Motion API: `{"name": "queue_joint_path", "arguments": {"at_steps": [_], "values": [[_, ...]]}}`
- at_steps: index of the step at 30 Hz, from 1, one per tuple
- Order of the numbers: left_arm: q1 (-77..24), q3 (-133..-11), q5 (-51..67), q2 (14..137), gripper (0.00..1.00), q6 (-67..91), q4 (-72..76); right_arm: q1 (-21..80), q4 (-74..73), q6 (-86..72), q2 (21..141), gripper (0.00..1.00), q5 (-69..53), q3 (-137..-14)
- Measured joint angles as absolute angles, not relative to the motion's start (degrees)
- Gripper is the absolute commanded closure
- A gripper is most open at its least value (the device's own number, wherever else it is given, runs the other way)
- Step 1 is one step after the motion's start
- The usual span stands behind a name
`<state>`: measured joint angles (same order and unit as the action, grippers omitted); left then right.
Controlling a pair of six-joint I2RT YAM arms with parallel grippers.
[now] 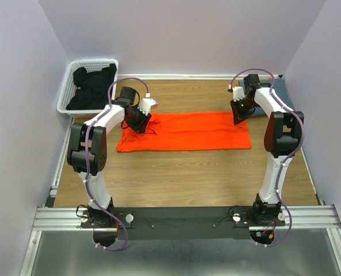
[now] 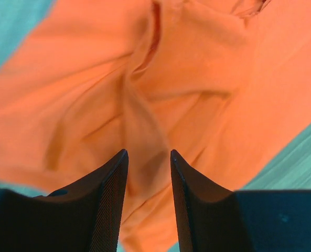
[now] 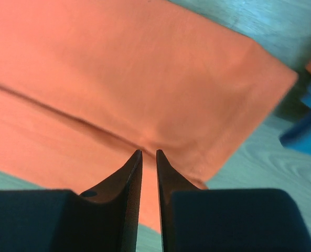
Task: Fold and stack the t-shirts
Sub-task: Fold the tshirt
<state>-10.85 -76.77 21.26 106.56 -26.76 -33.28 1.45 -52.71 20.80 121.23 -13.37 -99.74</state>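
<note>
The top camera sits high behind the arm bases, at 6 o'clock, looking down over the whole table (image 1: pixel 187 184). The left wrist camera looks past the left fingers (image 2: pixel 109 205), the right one past the right fingers (image 3: pixel 128 205), both very close. All share the orange t-shirt (image 1: pixel 187 131): its 9 o'clock end left, 3 o'clock end right.

I find no writing, label, brand or number that I can read in any of my three views. The orange t-shirt (image 1: pixel 184 131) shows plain cloth only.
</note>
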Motion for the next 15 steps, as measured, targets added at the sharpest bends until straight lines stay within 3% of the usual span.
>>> {"name": "queue_joint_path", "arguments": {"at_steps": [10, 15], "values": [[-12.47, -76.14, 17.98, 110.98, 0.54, -23.64, -31.03, 1.54, -51.13, 21.02, 125.45, 0.78, -12.60, -98.24], [-12.49, -82.52, 16.01, 115.74, 0.55, -23.75, -32.03, 2.02, -46.46, 22.13, 119.31, 0.78, -11.68, -87.70]]}}
